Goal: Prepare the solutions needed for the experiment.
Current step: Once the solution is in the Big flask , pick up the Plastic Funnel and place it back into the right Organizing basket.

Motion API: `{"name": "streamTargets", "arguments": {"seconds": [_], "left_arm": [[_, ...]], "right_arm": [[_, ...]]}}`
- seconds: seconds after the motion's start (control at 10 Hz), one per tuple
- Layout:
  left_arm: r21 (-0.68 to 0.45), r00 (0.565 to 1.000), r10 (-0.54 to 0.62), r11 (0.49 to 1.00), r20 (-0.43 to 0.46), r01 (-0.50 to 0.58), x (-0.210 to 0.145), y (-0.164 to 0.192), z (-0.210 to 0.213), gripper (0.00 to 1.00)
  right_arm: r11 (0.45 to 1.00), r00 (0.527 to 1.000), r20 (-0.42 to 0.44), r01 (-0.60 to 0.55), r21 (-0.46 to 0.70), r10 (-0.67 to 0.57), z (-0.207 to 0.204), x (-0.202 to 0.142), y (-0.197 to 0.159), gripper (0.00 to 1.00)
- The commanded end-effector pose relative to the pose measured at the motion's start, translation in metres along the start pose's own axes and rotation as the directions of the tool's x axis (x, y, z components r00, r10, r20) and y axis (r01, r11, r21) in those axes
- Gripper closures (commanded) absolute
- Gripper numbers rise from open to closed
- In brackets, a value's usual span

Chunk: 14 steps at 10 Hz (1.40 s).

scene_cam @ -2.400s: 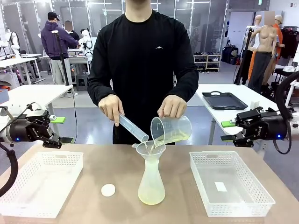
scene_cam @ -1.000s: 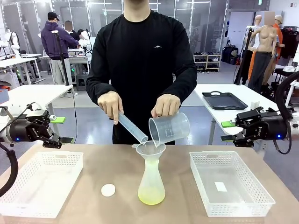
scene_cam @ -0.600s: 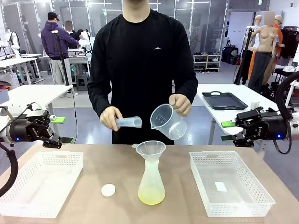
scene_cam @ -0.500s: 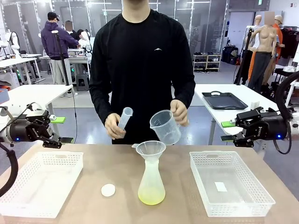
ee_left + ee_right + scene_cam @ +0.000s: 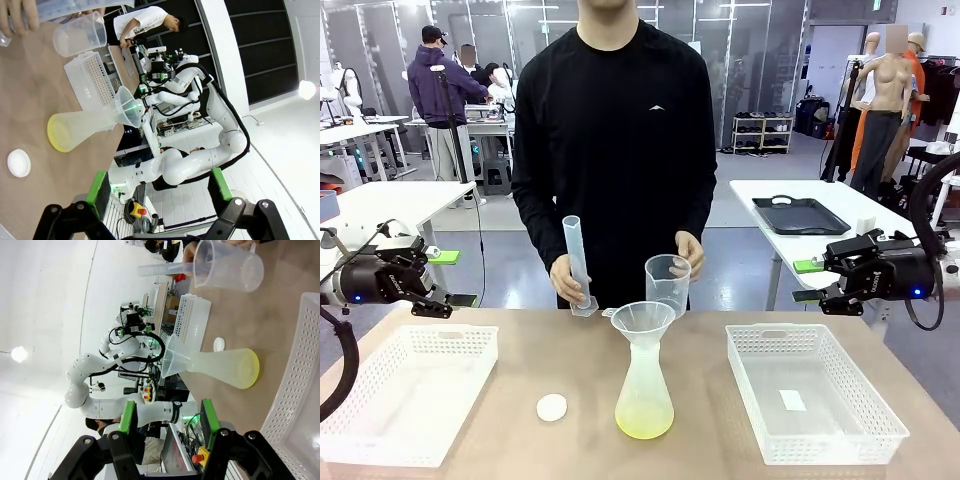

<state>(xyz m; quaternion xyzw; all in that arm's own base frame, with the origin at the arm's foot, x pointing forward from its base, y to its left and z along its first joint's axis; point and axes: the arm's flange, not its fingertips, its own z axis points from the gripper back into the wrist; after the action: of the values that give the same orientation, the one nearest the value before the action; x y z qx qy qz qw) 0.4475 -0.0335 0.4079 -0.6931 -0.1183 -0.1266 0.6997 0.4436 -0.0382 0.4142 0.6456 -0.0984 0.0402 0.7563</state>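
My front camera sits between the arms on the near side of the table (image 5: pixel 570 360), facing the person (image 5: pixel 615 130) across it. The wrist cameras look along the left hand (image 5: pixel 159 186) and right hand (image 5: pixel 169 419), rolled sideways, from either side. All three share the flask (image 5: pixel 644 395) and funnel (image 5: pixel 642 320).

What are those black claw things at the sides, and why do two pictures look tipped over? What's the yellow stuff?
Those are a robot's grippers, like two-fingered hands. The left gripper and the right gripper are open, holding nothing. One picture looks across the table at a person. The tipped ones come from cameras on the robot's wrists. On the table stand a flask with a funnel on top and yellow liquid inside, a white cap, a left basket and a right basket. The person holds a tall tube and a clear cup.
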Motion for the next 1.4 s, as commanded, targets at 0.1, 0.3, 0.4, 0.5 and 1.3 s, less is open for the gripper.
{"name": "streamTargets", "arguments": {"seconds": [0.1, 0.3, 0.4, 0.5, 1.3], "left_arm": [[-0.005, 1.0, -0.014, 1.0, 0.006, 0.014, 0.0, -0.002, -0.001, 0.0], [-0.005, 1.0, -0.014, 1.0, 0.006, 0.014, 0.0, -0.002, -0.001, 0.0], [-0.005, 1.0, -0.014, 1.0, 0.006, 0.014, 0.0, -0.002, -0.001, 0.0], [-0.005, 1.0, -0.014, 1.0, 0.006, 0.014, 0.0, -0.002, -0.001, 0.0], [-0.005, 1.0, -0.014, 1.0, 0.006, 0.014, 0.0, -0.002, -0.001, 0.0]], "right_arm": [[1.0, 1.0, -0.004, 0.0, 0.008, 0.0, 0.0, -0.001, 0.001, 0.36], [1.0, 1.0, -0.004, 0.0, 0.008, 0.0, 0.0, -0.001, 0.001, 0.36], [1.0, 1.0, -0.004, 0.0, 0.008, 0.0, 0.0, -0.001, 0.001, 0.36], [1.0, 1.0, 0.0, 0.0, 0.0, 0.0, 0.0, 0.0, 0.0, 0.36], [0.796, 0.983, -0.045, -0.171, -0.581, 0.178, -0.09, -0.027, 0.121, 0.36]]}}
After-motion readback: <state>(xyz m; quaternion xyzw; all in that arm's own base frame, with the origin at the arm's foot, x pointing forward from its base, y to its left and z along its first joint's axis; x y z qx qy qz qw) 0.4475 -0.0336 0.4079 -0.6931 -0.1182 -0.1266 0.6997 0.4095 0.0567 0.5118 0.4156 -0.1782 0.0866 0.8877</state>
